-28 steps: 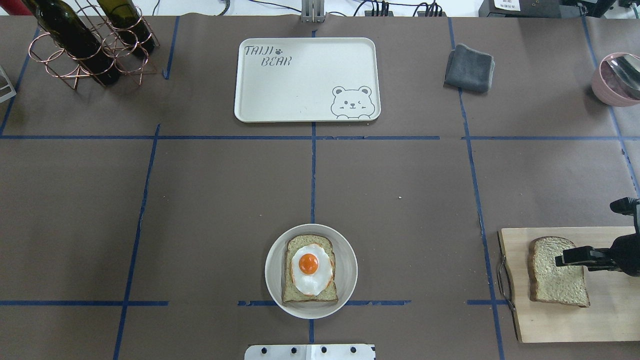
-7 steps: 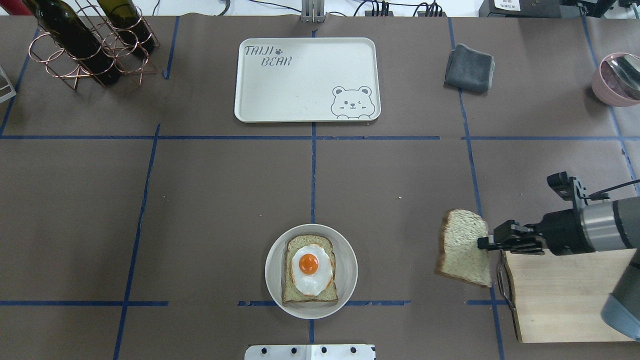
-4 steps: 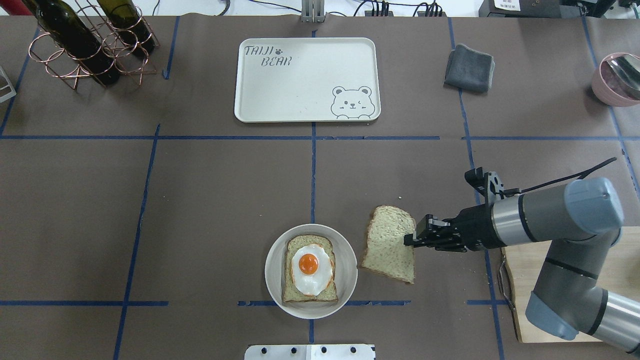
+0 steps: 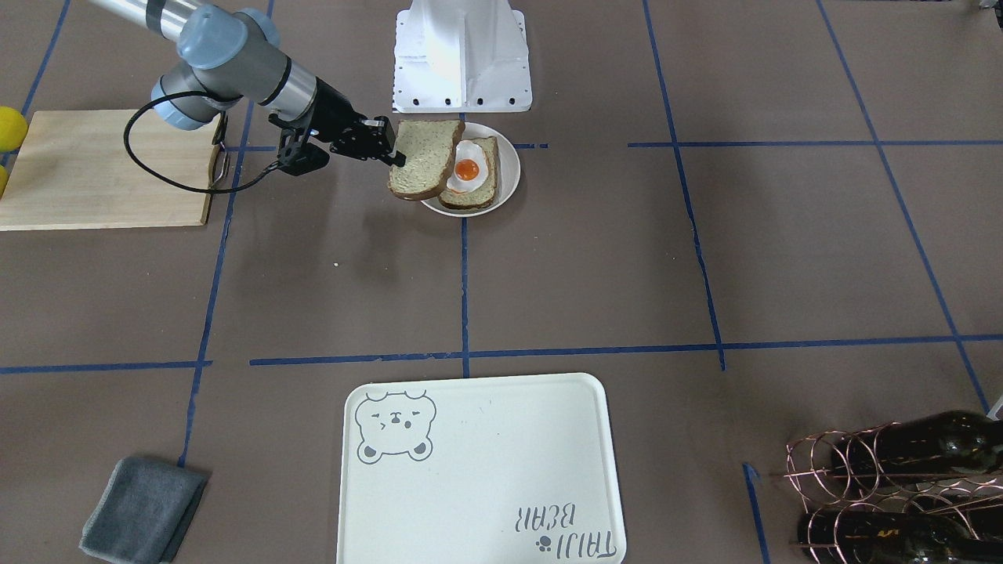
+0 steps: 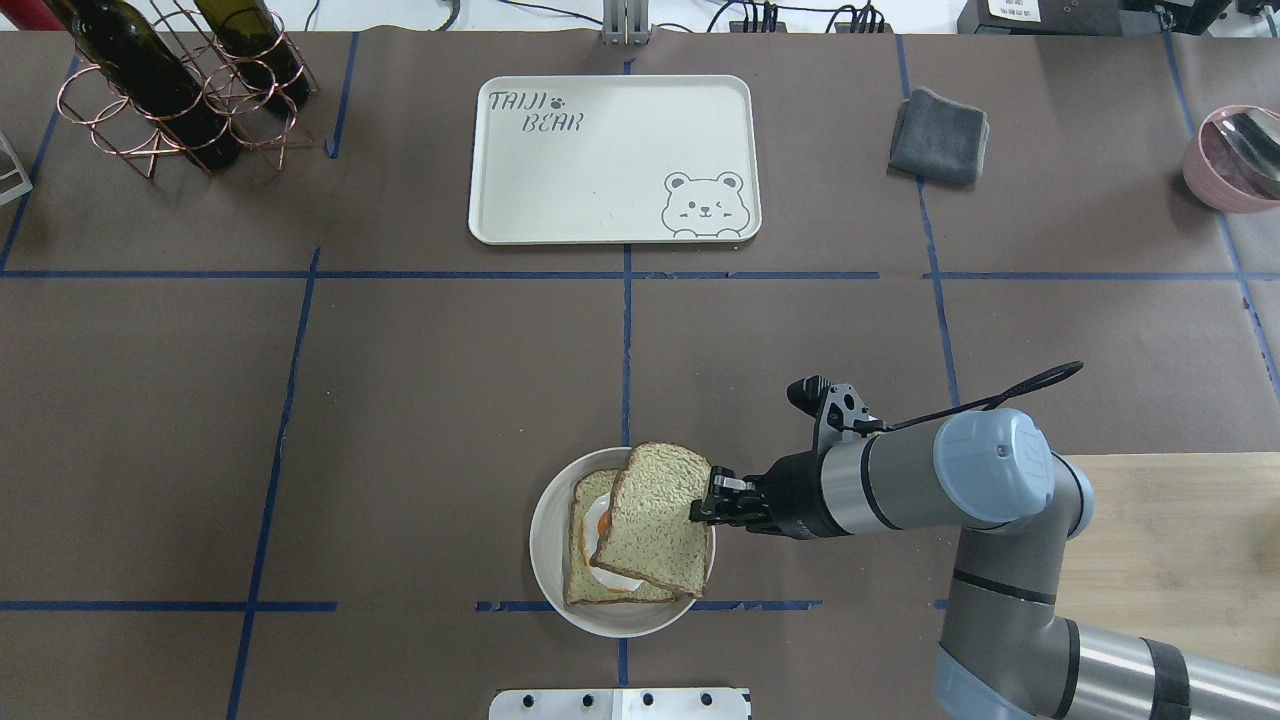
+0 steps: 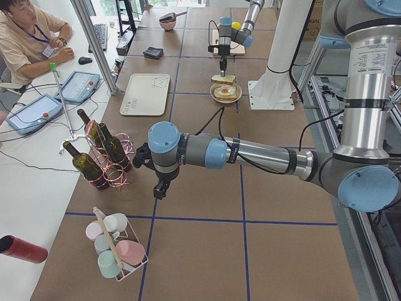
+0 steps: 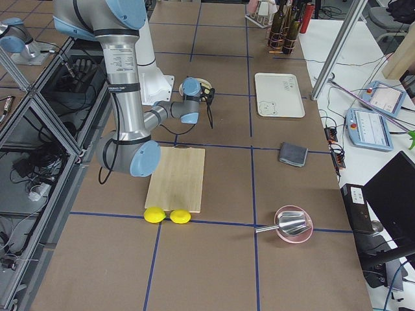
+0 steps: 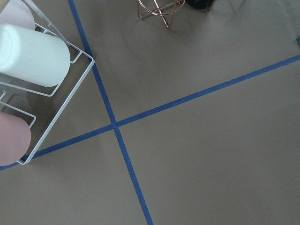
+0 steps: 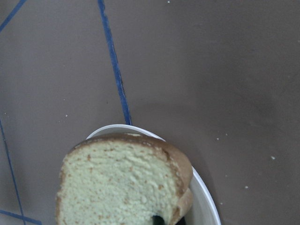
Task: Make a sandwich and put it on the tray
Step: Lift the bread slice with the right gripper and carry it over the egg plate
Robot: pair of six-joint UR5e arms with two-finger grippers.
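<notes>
My right gripper (image 5: 712, 497) is shut on the edge of a tan wholemeal bread slice (image 5: 655, 518) and holds it tilted above the round off-white plate (image 5: 548, 545). On the plate lies the other slice (image 5: 578, 575) with a fried egg (image 4: 468, 168) on it, partly covered by the held slice. The right wrist view shows the held slice (image 9: 122, 187) over the plate rim (image 9: 206, 201). The cream bear tray (image 5: 612, 160) lies at the far middle. My left gripper (image 6: 160, 188) shows only in the exterior left view, near the bottle rack; I cannot tell if it is open or shut.
A wooden cutting board (image 5: 1170, 560) lies at the right. A grey cloth (image 5: 938, 136) and a pink bowl (image 5: 1235, 160) are at the far right. A copper bottle rack (image 5: 170, 85) stands far left. A wire cup rack (image 8: 28, 79) is under the left wrist.
My right gripper lifted the bread slice off the cutting board and carried it left, from beside the board to above the plate with the egg.
</notes>
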